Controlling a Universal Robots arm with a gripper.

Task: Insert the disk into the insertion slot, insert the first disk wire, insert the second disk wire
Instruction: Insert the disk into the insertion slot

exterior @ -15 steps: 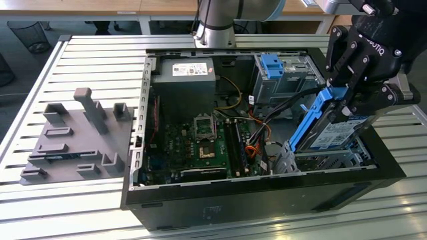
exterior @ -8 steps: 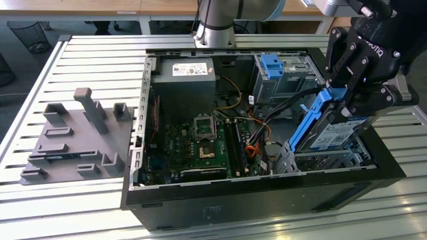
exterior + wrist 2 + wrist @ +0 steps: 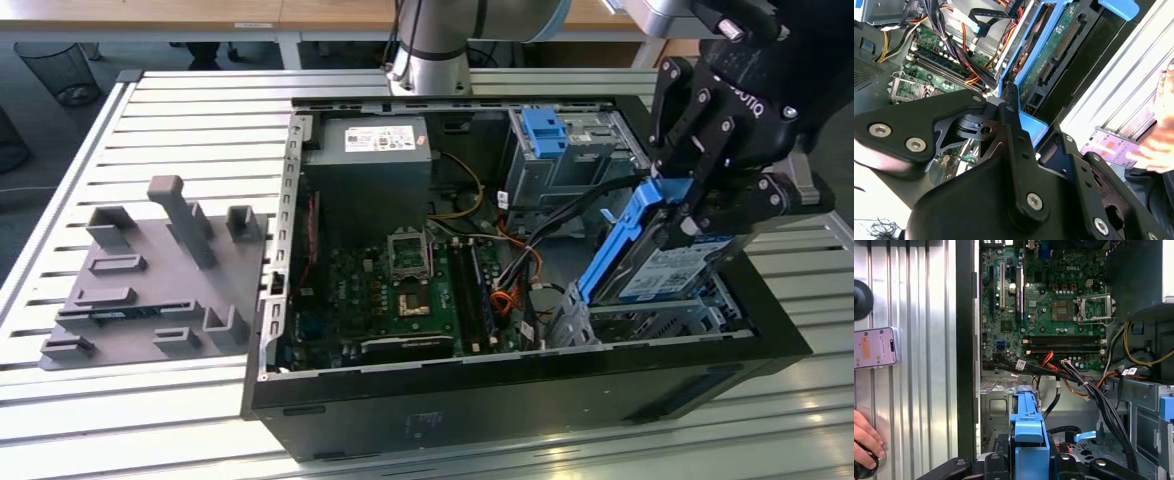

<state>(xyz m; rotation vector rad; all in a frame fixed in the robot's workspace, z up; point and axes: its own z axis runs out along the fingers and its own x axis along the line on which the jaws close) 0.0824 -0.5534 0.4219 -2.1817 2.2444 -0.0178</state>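
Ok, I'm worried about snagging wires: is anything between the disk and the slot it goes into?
Nothing visible blocks it. The gripper holds the disk tilted, its lower end at the slot; black cables run close beside it, on the motherboard side.

Black gripper (image 3: pixel 705 205), upper right of frame, clamps the disk (image 3: pixel 663 268), which stands steeply tilted, lower edge at the insertion slot (image 3: pixel 657 318) in the open computer case (image 3: pixel 534 372). Grey fixture plate (image 3: pixel 147 270) lies at frame left on the slatted table (image 3: pixel 174 95).
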